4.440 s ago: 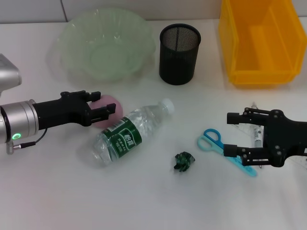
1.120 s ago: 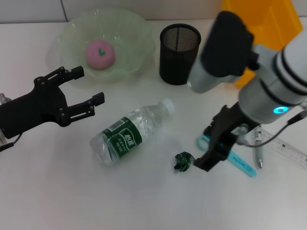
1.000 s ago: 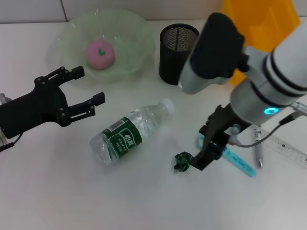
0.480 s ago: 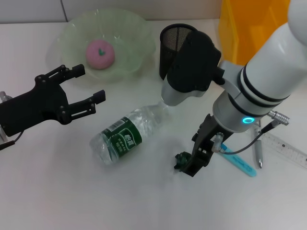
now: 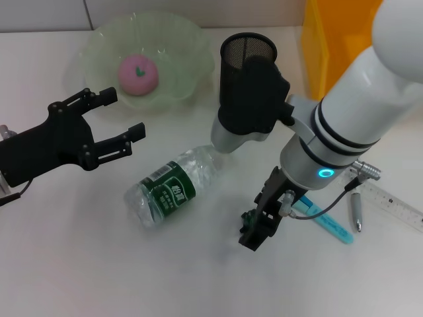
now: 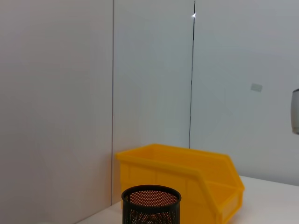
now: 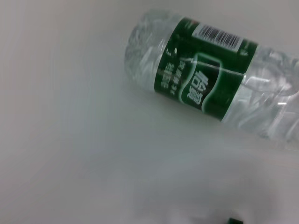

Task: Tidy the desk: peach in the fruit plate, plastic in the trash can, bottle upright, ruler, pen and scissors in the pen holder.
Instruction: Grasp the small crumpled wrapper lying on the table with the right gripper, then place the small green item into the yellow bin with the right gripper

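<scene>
Plastic (image 5: 250, 220), a small dark green crumpled scrap, lies on the white counter (image 5: 99, 264) at about 5 o'clock from the toppled bottle (image 5: 173, 187), and the right end effector (image 5: 259, 228) stands right on top of it; whether its fingers are spread or pinching I cannot tell. Only the head view shows this contact. The right wrist view shows mostly the bottle's green label and bare counter beside it. The left end effector (image 5: 109, 125) hangs spread wide at 9 o'clock, holding nothing. The peach (image 5: 137, 72) sits in the fruit plate (image 5: 192, 46). The pen holder (image 6: 151, 206) and trash can (image 6: 205, 177) stand side by side in the left wrist view.
</scene>
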{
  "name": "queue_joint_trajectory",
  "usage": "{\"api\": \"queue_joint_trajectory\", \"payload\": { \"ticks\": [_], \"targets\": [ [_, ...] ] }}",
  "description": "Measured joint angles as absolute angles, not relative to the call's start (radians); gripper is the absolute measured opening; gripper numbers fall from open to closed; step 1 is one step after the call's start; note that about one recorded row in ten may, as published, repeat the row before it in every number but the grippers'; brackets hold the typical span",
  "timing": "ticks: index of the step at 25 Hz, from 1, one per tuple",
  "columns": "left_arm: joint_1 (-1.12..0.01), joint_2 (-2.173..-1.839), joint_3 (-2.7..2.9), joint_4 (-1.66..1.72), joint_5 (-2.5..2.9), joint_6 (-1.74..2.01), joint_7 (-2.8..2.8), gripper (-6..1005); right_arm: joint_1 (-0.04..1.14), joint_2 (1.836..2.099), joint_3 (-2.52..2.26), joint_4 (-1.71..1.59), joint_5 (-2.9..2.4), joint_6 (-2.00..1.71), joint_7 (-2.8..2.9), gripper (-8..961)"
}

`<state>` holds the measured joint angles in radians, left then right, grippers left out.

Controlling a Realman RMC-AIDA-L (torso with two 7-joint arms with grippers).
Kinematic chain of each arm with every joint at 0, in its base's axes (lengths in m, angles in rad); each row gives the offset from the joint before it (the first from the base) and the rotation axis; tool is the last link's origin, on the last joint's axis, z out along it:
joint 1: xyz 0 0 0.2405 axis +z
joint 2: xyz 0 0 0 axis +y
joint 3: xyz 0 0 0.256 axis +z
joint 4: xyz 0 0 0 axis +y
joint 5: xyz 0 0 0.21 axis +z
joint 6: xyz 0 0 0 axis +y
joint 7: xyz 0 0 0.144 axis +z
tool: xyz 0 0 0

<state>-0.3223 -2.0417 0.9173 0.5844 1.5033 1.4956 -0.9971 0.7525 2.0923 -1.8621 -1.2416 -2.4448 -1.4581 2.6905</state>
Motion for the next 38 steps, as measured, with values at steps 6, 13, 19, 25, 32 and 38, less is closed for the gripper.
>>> {"api": "queue_joint_trajectory", "payload": {
  "ticks": [6,13,19,25,32,38],
  "targets": [
    [-0.319,-2.042,0.916,0.584,1.503,1.496,-0.997,818,0.771,2.092,-1.874,-1.209,-2.444,-1.444,2.695,761],
    [-0.315,-2.042,0.917,0.584,1.503,1.495,-0.997,814,0.787,2.092,-1.879,-1.168,-2.444,-1.418,2.698,726],
    [-0.317,-2.041,0.915,0.584,1.503,1.494,-0.997,811,0.788,2.092,-1.882,-1.168,-2.444,-1.404,2.696,586],
    [-0.318,-2.042,0.914,0.584,1.503,1.487,-0.997,807,0.788,2.092,-1.878,-1.174,-2.443,-1.413,2.697,412],
    [-0.319,-2.042,0.914,0.584,1.503,1.484,-0.997,803,0.766,2.088,-1.81,-1.237,-2.444,-1.46,2.701,255],
    [-0.317,-2.042,0.914,0.584,1.503,1.483,-0.994,800,0.721,2.084,-1.681,-1.369,-2.489,-1.536,2.699,261]
  ]
}}
